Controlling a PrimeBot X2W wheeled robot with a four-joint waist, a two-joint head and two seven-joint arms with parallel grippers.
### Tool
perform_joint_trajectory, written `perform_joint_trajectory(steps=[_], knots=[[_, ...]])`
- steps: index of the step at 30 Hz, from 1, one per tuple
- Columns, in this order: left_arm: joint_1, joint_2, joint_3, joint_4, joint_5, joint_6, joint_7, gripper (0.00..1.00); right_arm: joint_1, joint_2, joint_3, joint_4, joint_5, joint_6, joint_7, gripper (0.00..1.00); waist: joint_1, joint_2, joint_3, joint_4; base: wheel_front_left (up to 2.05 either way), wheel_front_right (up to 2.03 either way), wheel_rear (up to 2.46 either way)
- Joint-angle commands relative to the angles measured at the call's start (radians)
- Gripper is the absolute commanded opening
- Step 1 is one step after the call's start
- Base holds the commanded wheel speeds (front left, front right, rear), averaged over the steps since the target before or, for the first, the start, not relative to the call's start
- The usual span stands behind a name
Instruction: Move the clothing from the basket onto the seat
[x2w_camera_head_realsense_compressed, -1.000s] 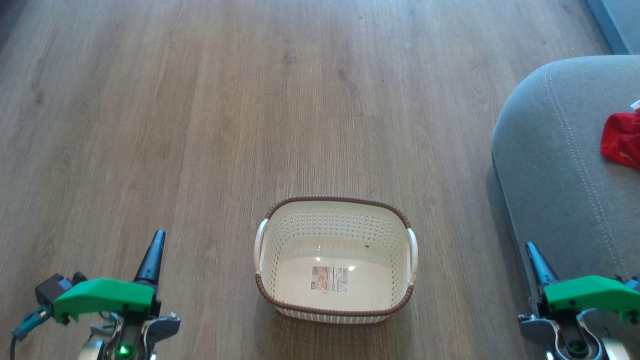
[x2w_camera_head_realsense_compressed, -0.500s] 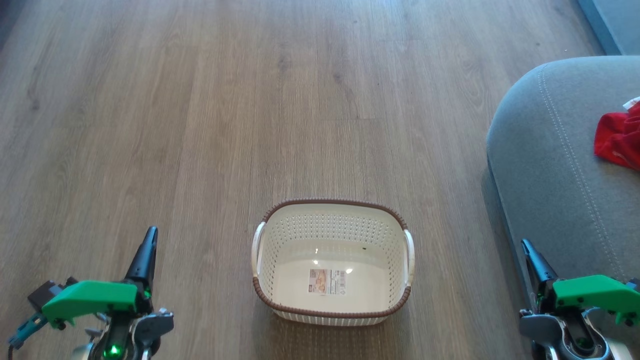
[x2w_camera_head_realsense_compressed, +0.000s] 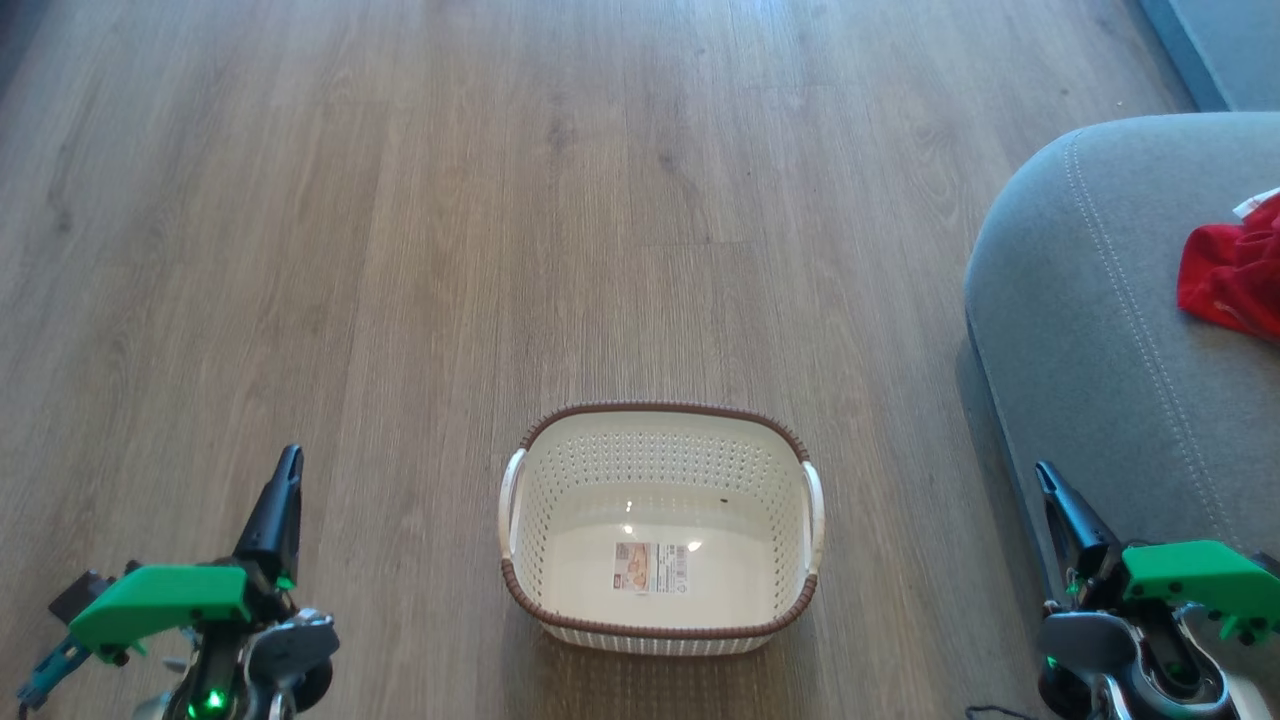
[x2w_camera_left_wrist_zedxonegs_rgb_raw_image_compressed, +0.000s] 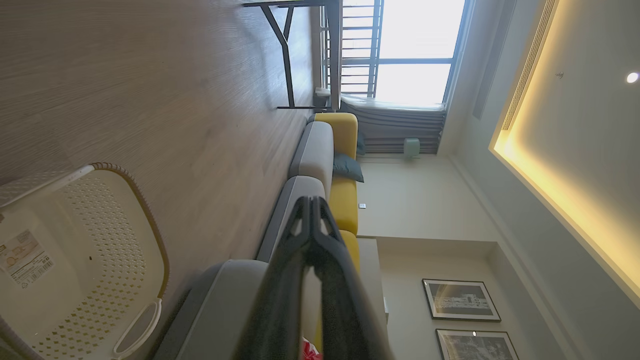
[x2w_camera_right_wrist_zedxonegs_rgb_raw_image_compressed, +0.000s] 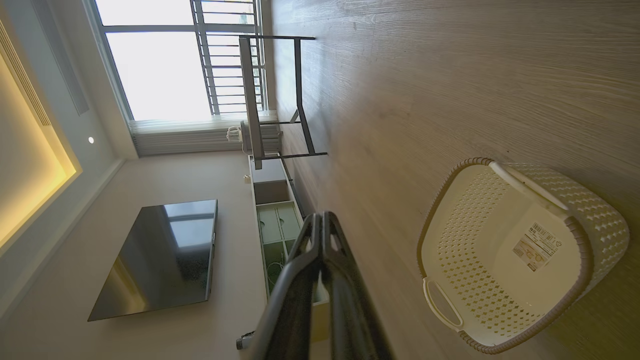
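Whole head view drifted a touch over the last second, so that was the camera moving, not the stuff. The basket (x2w_camera_head_realsense_compressed: 660, 407) and seat (x2w_camera_head_realsense_compressed: 1100, 330) just ended up slightly further left in frame. The basket stood on the wood floor (x2w_camera_head_realsense_compressed: 400, 250) between the two arms, its label sticker (x2w_camera_head_realsense_compressed: 652, 567) showing on the bare bottom. The red clothing (x2w_camera_head_realsense_compressed: 1235, 275) lay up on the seat, well apart from the basket. The left gripper (x2w_camera_head_realsense_compressed: 289, 458) and right gripper (x2w_camera_head_realsense_compressed: 1042, 472) both had their fingers pressed together on nothing, hanging low on either side of the basket.
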Motion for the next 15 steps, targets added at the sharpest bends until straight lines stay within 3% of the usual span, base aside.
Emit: perform_joint_trajectory(steps=[1, 15], knots=[[-0.055, 0.005, 0.038, -0.033, -0.004, -0.007, 0.005, 0.0, -0.049, -0.014, 0.017, -0.031, 0.007, 0.006, 0.008, 0.0, 0.0, 0.0, 0.0, 0.0, 0.0, 0.0, 0.0], [-0.055, 0.003, 0.04, -0.033, -0.002, -0.007, 0.007, 0.0, -0.049, -0.014, 0.017, -0.031, 0.007, 0.006, 0.008, 0.0, 0.0, 0.0, 0.0, 0.0, 0.0, 0.0, 0.0]])
